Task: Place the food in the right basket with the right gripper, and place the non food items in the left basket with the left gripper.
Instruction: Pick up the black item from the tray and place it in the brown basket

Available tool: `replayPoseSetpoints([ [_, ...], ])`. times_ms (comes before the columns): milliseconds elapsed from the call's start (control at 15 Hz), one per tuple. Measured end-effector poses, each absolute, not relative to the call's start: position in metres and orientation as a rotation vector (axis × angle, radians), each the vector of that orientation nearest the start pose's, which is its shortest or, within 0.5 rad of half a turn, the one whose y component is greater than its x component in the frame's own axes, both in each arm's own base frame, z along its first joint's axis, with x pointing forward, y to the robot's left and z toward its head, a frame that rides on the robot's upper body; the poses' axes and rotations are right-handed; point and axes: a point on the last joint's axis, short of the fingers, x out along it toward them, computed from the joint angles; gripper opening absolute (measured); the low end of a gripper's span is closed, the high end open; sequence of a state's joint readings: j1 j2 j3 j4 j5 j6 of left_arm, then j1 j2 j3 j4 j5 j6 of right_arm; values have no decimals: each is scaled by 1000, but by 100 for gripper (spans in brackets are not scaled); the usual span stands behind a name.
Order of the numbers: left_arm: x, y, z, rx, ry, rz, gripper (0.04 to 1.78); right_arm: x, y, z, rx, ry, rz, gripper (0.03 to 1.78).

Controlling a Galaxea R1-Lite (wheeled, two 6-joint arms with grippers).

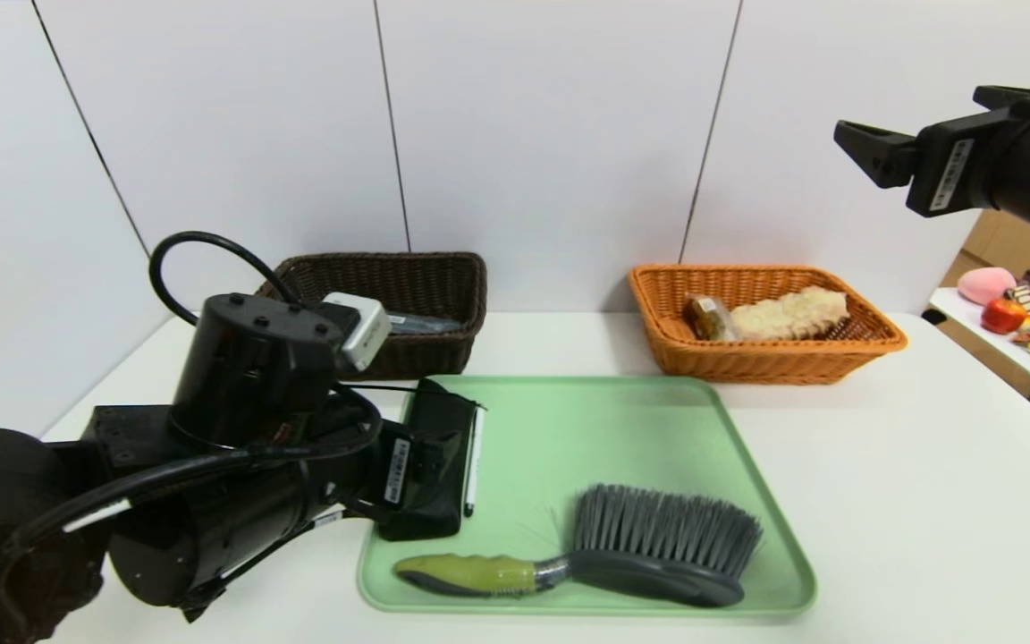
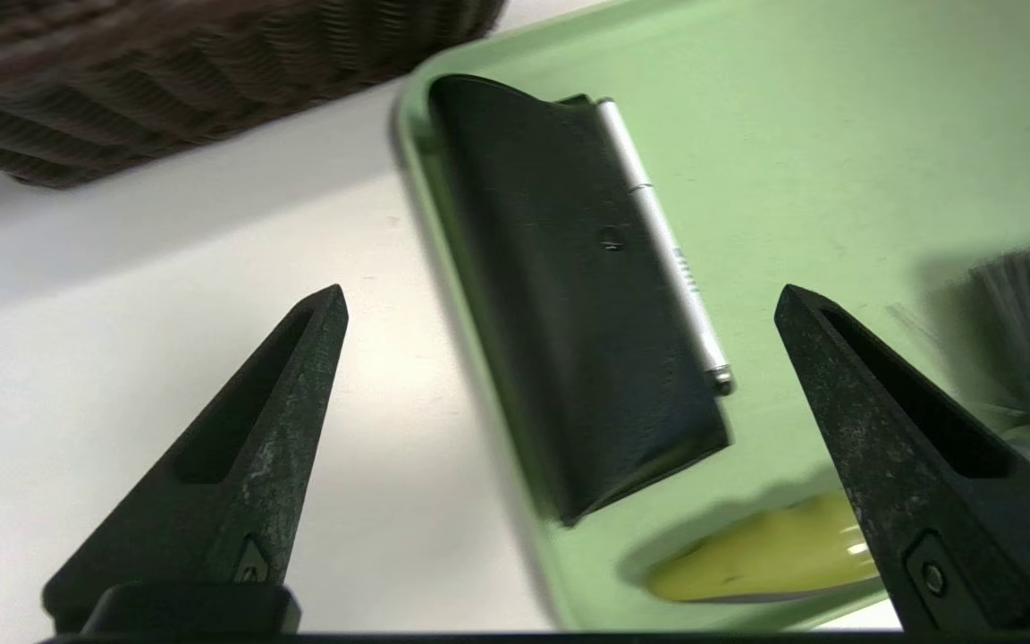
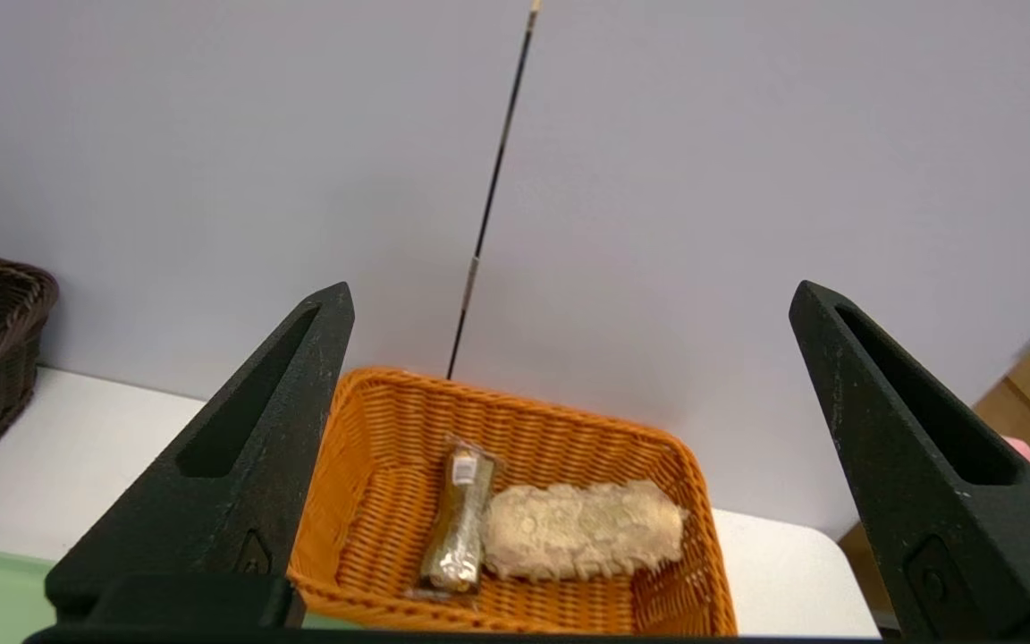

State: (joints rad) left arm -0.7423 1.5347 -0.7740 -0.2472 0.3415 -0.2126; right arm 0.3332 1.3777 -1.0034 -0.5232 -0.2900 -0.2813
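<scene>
Hovering low over the near-left corner of the green tray (image 1: 658,420), the left gripper (image 2: 560,304) hangs with its fingers spread wide and empty, straddling a black case (image 2: 569,295) with a silver pen (image 2: 667,250) lying just beside it; behind them sits the dark brown basket (image 1: 443,277), already holding some flat item too hidden to name; farther right on the tray lies a dish brush (image 1: 622,555) with a green handle and grey bristles; beyond it the orange basket (image 1: 774,358) holds a wrapped snack bar (image 3: 460,519) and a pale crumbly pastry (image 3: 582,528); high above it the right gripper (image 3: 569,313) is raised, fingers wide apart, gripping nothing. The risk, as it looks from here: the pen lies so close to the case that closing fingers could catch both or flick the pen away, and a wide, smooth case may slip mid-carry.
</scene>
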Motion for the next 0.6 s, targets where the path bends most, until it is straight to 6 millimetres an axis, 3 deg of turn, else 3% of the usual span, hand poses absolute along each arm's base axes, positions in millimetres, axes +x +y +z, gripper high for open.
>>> replayPoseSetpoints([
  [200, 202, -188, 169, -1, 523, -343, 169, 210, 61, 316, -205, -156, 0, 169],
  [600, 219, -205, 141, -31, 563, -311, 169, 204, 57, 318, -192, -166, -10, 169],
])
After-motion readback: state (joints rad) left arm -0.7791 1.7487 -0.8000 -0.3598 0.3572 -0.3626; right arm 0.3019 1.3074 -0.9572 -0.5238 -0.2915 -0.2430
